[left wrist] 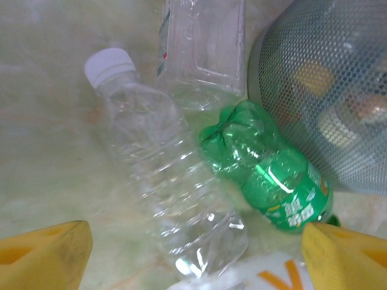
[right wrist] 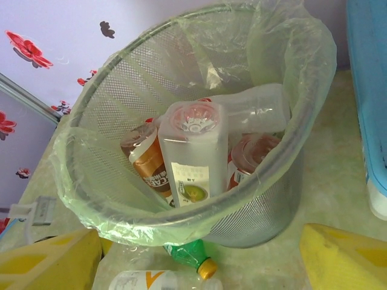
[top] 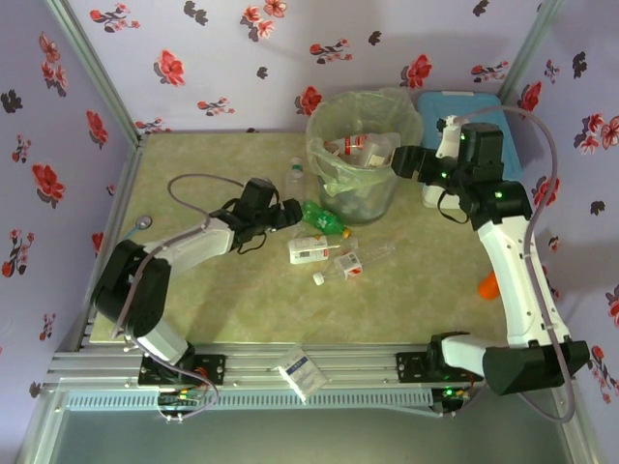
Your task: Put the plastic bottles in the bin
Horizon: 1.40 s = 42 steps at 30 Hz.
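Note:
The bin [top: 327, 162] stands at the back centre, a mesh bucket with a pale green liner [right wrist: 91, 181]. It holds several plastic bottles, among them a frosted square one [right wrist: 190, 157]. On the table in front lie a green bottle [top: 324, 219] [left wrist: 272, 175], a clear white-capped bottle [left wrist: 163, 175], a white-labelled bottle [top: 314, 249] and a small one [top: 353, 266]. My left gripper [top: 290, 215] [left wrist: 193, 266] is open, low over the clear bottle's base end, its fingers apart from it. My right gripper [top: 399, 160] [right wrist: 196, 266] is open and holds nothing, beside the bin's rim.
A blue-lidded white cooler [top: 459, 106] [right wrist: 369, 90] stands right of the bin. An orange object [top: 488, 285] lies near the right arm. Another clear bottle [top: 295, 179] [left wrist: 202, 48] lies left of the bin. A small packet [top: 302, 372] rests on the front rail.

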Available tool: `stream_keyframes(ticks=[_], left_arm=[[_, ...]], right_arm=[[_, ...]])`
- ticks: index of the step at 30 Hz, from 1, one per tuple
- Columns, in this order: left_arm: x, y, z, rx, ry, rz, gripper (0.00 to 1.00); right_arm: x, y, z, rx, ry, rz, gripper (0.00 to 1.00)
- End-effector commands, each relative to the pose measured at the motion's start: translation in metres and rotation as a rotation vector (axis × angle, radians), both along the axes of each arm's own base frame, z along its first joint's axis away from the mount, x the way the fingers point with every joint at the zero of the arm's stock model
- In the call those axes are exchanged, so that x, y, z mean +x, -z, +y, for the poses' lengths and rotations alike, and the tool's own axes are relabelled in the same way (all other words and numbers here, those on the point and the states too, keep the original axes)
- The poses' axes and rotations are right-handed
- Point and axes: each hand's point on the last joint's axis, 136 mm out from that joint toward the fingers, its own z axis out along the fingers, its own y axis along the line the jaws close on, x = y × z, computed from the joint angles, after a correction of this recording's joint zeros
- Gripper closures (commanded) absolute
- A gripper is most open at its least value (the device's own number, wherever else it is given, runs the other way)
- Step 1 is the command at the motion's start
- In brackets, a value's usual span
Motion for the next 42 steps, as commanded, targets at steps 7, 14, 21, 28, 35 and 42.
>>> stream_keyframes(ticks=[7,14,21,28,35,42], left_arm=[[0.003,0.033,-0.019,-0.221,-0.139,0.106,0.14],[0.001,0.052,-0.031,-0.29,-0.125,0.15,0.17],[0.0,0.056,-0.028,-0.285,-0.132,0.151,0.32],[0.001,0.04,-0.014,-0.241,-0.131,0.11,0.41],[0.003,-0.001,0.016,-0.195,-0.115,0.031,0.45],[-0.016,-0.056,0.034,-0.114,0.02,-0.14,0.48]], right_arm=[[-0.006,-0.002,-0.01,-0.033,0.031,-0.027,0.14],[-0.007,-0.003,-0.01,-0.036,0.035,-0.034,0.14],[-0.009,-0.007,-0.012,-0.041,0.038,-0.042,0.14],[-0.009,-0.017,-0.009,-0.02,0.03,-0.056,0.14],[-0.009,-0.071,0.031,0.119,-0.103,-0.144,0.14],[-0.013,-0.075,0.121,0.071,-0.31,-0.15,0.15]])
